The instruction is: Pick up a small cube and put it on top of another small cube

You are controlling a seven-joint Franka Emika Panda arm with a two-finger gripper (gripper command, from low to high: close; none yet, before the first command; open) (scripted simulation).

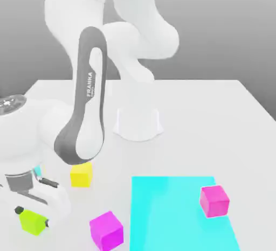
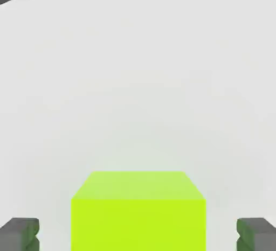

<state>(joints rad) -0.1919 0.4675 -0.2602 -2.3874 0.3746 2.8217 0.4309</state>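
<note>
The lime-green cube (image 2: 138, 212) is a plain matte block with crisp edges and flat faces, sitting on the white table (image 1: 215, 110) close to its front edge, at the corner on the exterior view's left. My claw (image 1: 33, 218) is down around it, and in the hand view the two dark grey fingertips (image 2: 20, 234) stand either side of the cube with a clear strip of table showing between each pad and the cube's face, so I'm spread open, not gripping anything. The table itself is smooth and featureless. Closest neighbour is a magenta cube (image 1: 106, 230), near the front edge too, just beside me. A yellow cube (image 1: 81, 174) sits a bit further in, partly behind my own grey-and-white forearm (image 1: 86, 115). A flat cyan sheet (image 1: 172, 212) covers the front on the exterior view's right, with a pink cube (image 1: 214, 200) resting on it, well apart from me.
</note>
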